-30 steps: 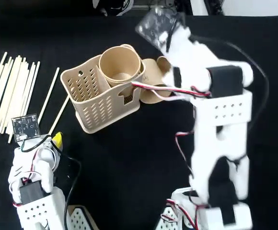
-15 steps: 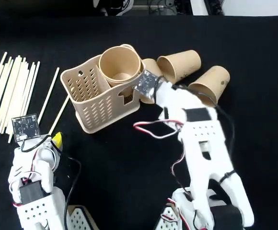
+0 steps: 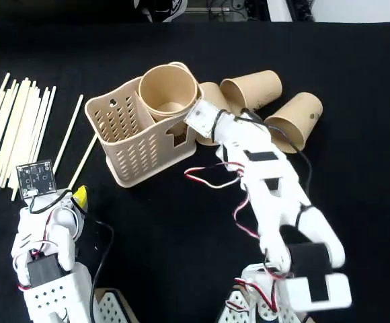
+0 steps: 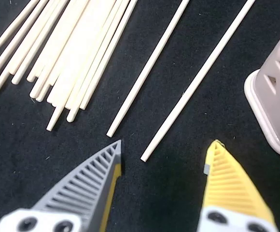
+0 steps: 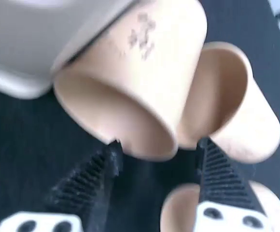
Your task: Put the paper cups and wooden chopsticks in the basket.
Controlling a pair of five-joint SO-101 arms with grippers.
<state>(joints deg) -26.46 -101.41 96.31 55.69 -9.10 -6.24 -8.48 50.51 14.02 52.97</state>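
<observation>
1. While the right pincer hangs spread at the mouth of the nearest paper cup, nothing is pinched yet. This cup lies on its side on the bench, pressed against the right wall of the basket. A hard squeeze on the thin rim would probably crumple it, and a shallow bite could let it slip out.
2. A second cup touches the first on its far side, and a third cup lies further right. Dragging the first cup out could set either of them rolling away across the bench.
3. The basket looks light and already holds one upright cup. With the right arm so close to its wall, a sideways nudge could shove or tip it.
4. The left pincer is also spread, above the near ends of two loose chopsticks. These lie just right of the main bundle at far left. Flat, thin sticks are easy to miss, and one gripped by its end would likely swing askew.
5. If both arms head for the basket together, they could collide.
</observation>
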